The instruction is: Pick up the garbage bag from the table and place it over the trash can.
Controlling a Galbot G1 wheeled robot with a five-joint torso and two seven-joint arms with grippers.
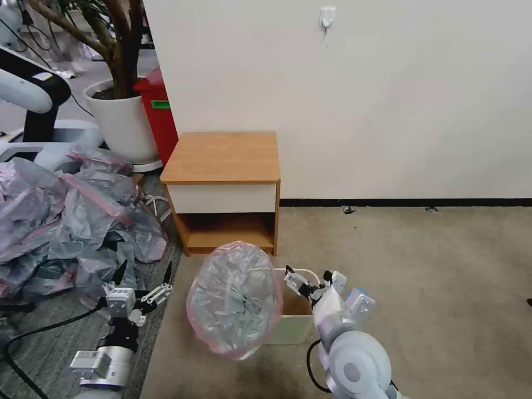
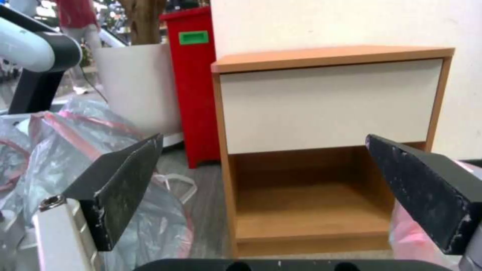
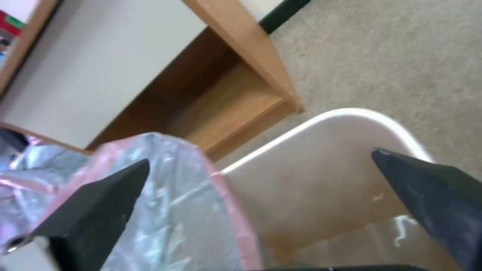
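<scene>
Right gripper (image 1: 313,281): jaws wide apart, empty, above the small cream-white rectangular plastic trash can (image 1: 292,324). Left gripper (image 1: 143,272): jaws wide, empty, beside the heap. The thin translucent grey garbage bag with pink rim band (image 1: 234,299) drapes 1 side of the can only. Risk: unheld, billowed plastic may slip off the rim.

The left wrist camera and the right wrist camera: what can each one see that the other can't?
Left wrist alone: the white plant pot. Right wrist alone: the cream-white trash can's rolled rim and beige carpet. Both: the light-wood table and the crinkly grey garbage bag's pink rim band.
</scene>
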